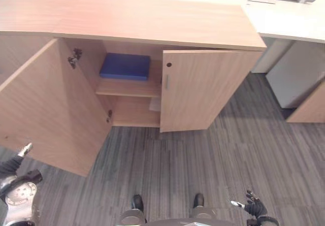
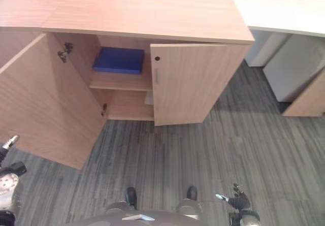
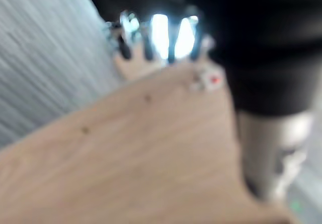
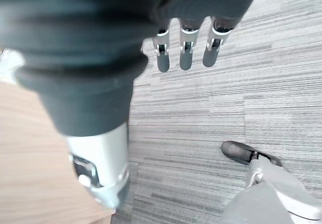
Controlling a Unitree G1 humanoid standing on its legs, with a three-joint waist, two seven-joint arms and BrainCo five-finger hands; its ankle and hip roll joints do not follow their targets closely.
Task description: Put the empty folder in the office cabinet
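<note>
Folder (image 1: 125, 66), flat blue slab, lay on upper shelf (image 1: 127, 88) inside wood-grain cabinet (image 1: 152, 23); placement looked done. Left door (image 1: 45, 109) hung wide, right door (image 1: 203, 86) near closed. Left hand (image 1: 23, 151) by the open door's edge, fingers straight; right hand (image 4: 186, 48) low over ribbed grey carpet (image 1: 213, 155), relaxed, holding nothing. Next, likely: swing left door closed.

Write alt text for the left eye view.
A wooden cabinet stands with its left door swung wide open and a blue folder lying on the upper shelf. The right door is ajar, and both hands hang low over grey carpet.
</note>
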